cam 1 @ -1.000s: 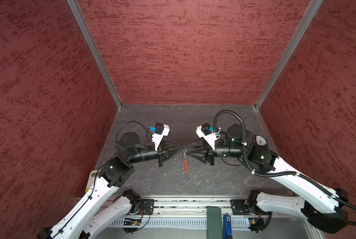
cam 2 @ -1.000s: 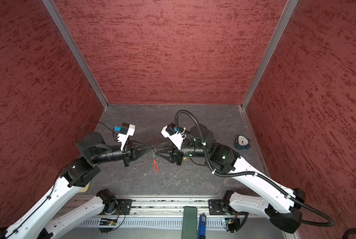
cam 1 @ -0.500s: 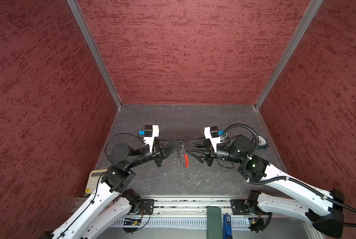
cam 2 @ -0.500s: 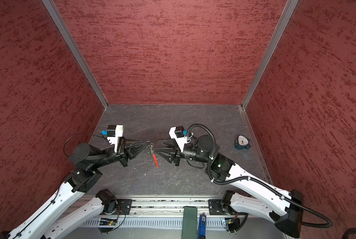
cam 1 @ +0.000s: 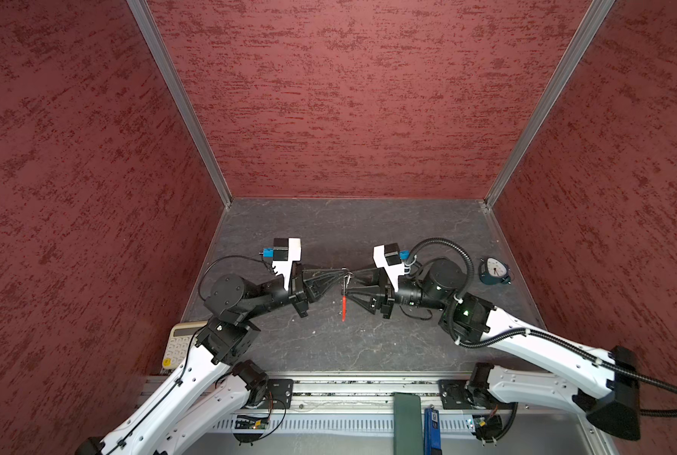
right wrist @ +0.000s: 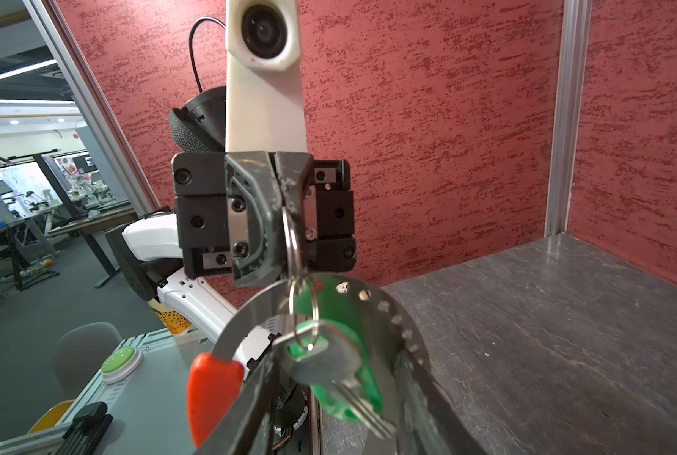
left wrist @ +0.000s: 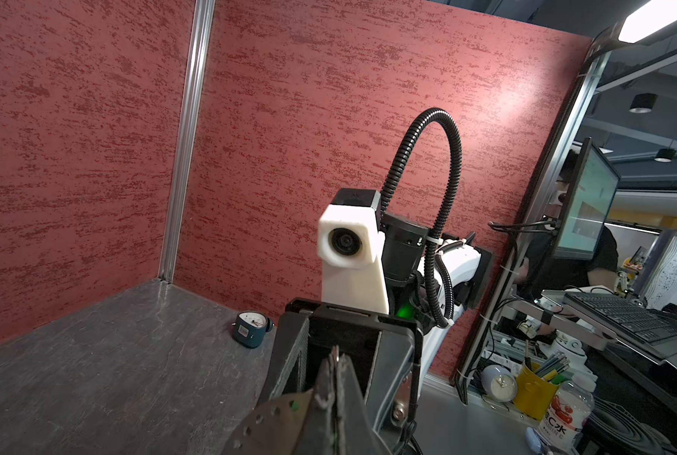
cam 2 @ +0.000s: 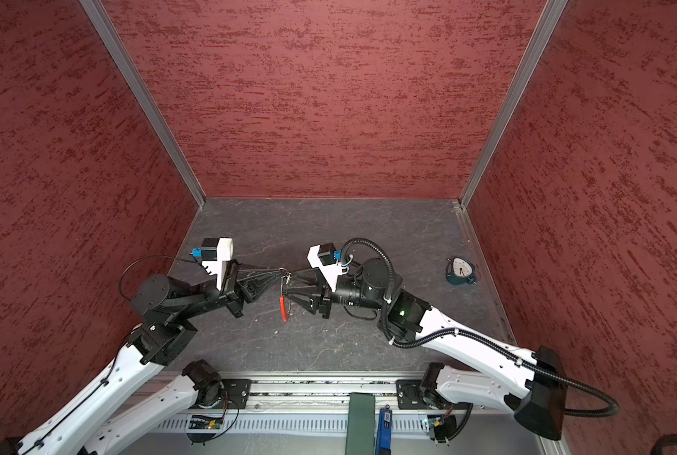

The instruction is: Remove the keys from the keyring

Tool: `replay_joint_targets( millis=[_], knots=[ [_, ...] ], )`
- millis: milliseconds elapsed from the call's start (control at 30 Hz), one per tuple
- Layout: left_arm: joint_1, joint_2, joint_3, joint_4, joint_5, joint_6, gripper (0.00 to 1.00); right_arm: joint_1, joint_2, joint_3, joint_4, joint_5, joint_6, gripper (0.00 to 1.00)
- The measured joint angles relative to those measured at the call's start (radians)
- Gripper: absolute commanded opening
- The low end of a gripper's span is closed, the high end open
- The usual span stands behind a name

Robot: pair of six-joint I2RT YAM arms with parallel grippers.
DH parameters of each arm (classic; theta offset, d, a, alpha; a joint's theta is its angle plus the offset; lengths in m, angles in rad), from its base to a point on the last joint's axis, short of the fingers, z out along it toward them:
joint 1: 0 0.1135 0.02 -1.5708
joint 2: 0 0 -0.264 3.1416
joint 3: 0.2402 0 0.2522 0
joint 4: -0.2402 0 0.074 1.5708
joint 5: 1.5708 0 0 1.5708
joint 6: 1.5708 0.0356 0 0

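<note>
My left gripper is shut on a small silver ring, held up over the middle of the table. From that ring hang a green key tag and a silver key. The keyring, a thin metal band with holes and a red sleeve, hangs there too. In both top views the red sleeve dangles below the meeting fingertips. My right gripper faces the left one, open. Its fingers flank the key and tag. Whether they touch the band I cannot tell.
A small dark teal clock sits on the grey table near the right wall. A pale calculator lies at the front left corner beneath the left arm. Red walls close three sides.
Both arms have changed pose, the left elbow swinging out to the left, while the grippers stay tip to tip. The keyring has drifted slightly left. The left grip on the ring holds.
</note>
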Motion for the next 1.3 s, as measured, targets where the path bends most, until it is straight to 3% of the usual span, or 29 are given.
replay_joint_targets(
  millis=[367, 600, 800, 900, 1100, 1300],
  knots=[
    [-0.003, -0.011, -0.018, 0.012, 0.006, -0.004, 0.00, 0.020, 0.006, 0.005, 0.007, 0.001, -0.020, 0.17],
    [-0.003, -0.016, -0.022, 0.016, -0.006, -0.004, 0.00, 0.042, 0.021, 0.005, 0.008, 0.003, -0.018, 0.07],
    [-0.002, -0.017, -0.022, 0.019, -0.004, -0.004, 0.00, 0.048, 0.033, 0.005, 0.020, 0.006, -0.002, 0.05],
    [-0.002, -0.016, -0.022, 0.019, 0.000, -0.004, 0.00, 0.048, 0.037, 0.005, 0.023, 0.006, 0.005, 0.08],
    [-0.001, -0.017, -0.021, 0.019, 0.019, -0.003, 0.00, 0.050, 0.035, 0.005, -0.042, 0.008, -0.002, 0.38],
    [0.000, -0.029, -0.021, -0.010, 0.032, 0.008, 0.00, 0.051, -0.046, 0.005, -0.193, 0.045, -0.047, 0.49]
  ],
)
